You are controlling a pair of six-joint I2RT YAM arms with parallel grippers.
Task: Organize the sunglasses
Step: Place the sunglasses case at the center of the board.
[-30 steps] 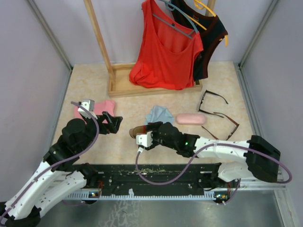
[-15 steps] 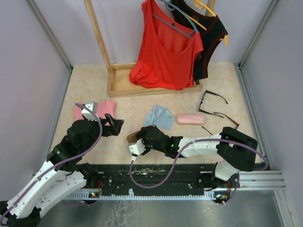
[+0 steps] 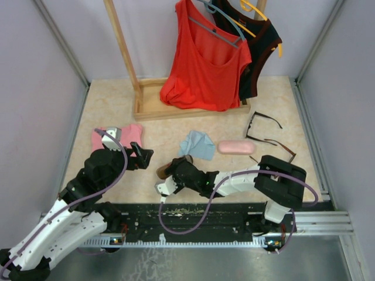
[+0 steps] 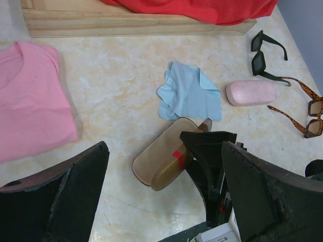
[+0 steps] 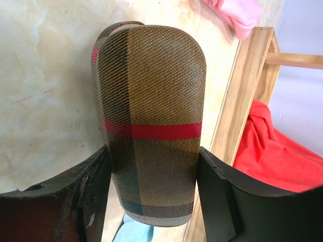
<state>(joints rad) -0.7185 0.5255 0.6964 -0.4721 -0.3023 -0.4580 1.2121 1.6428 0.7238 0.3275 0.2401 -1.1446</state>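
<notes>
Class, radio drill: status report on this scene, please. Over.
Left gripper open, empty. Right gripper shut on plaid case. Black sunglasses, brown sunglasses untouched, arms unfolded. Pink case beside them.

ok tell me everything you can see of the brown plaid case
The brown plaid case is oblong with rounded ends, covered in what looks like woven brown-and-tan plaid fabric, with one red stripe across its middle. It is open, and a seam runs along its side. The right gripper clamps one end between its fingers. The case lies close to the light blue cloth. Whether it touches the cloth or rests on the table is unclear.
</notes>
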